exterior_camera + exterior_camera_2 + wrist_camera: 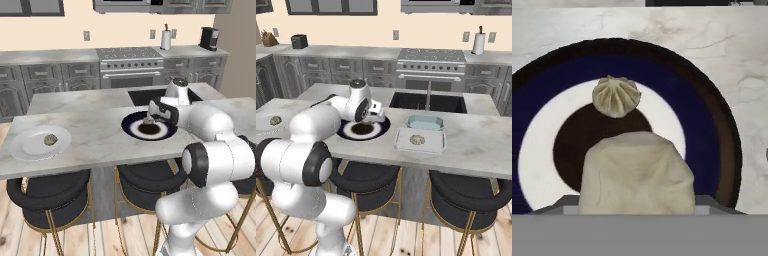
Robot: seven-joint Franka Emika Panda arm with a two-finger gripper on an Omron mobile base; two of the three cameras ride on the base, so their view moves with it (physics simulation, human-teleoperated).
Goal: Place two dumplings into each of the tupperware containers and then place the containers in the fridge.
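Our gripper (150, 119) seems clamped on one tan pleated dumpling (637, 175) above the round dark-blue plate (712, 125); next we carry it to the light-blue translucent tub (432, 145).

In the hand view, a large dumpling (637, 172) is filling the 6 o'clock area, its base cut off by the lower band, and it is covering the pincer's fingertips, so how the jaws are standing cannot be told. The dark-blue plate (687, 95) is running off the frame at 9 o'clock. In the left base view, the arm is hiding that plate's 3 o'clock rim (131, 120). In the right base view, the white plate (265, 122) is being cut off at 9 o'clock.
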